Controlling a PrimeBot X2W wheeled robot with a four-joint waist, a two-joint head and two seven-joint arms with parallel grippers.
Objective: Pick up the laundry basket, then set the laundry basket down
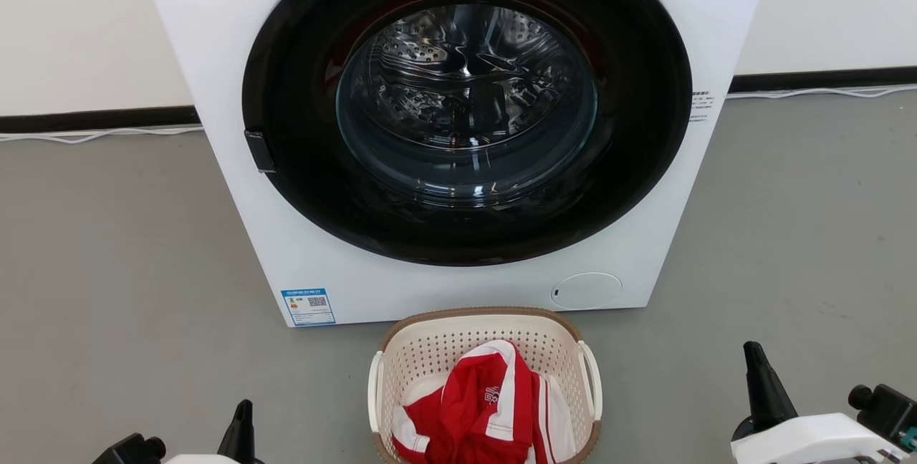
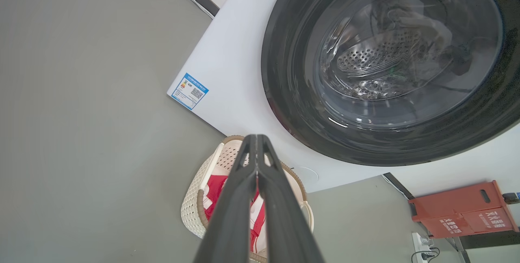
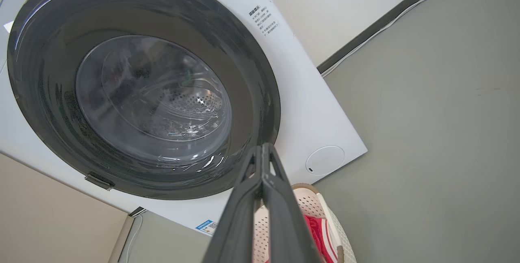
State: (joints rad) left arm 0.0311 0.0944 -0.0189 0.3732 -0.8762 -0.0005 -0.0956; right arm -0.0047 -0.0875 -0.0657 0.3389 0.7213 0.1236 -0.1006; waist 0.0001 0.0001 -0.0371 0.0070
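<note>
The laundry basket (image 1: pixel 437 349) is cream with perforated walls, a brown rim and white loop handles. It stands on the grey floor just in front of the washing machine, holding red and white clothing (image 1: pixel 487 407). My left gripper (image 1: pixel 243 414) sits at the lower left, well left of the basket, with its fingers pressed together and empty. My right gripper (image 1: pixel 758 371) is at the lower right, apart from the basket, also shut on nothing. The left wrist view has the basket (image 2: pixel 195 202) behind the shut fingers (image 2: pixel 256 141). Its far end (image 3: pixel 321 206) shows past the shut fingers (image 3: pixel 264 149) in the right wrist view.
A white front-loading washing machine (image 1: pixel 301 249) with a closed round dark door (image 1: pixel 466 106) rises right behind the basket. Grey floor (image 1: pixel 107 271) spreads to both sides. An orange-red box (image 2: pixel 463 210) and a power strip (image 2: pixel 422 246) lie further off by the wall.
</note>
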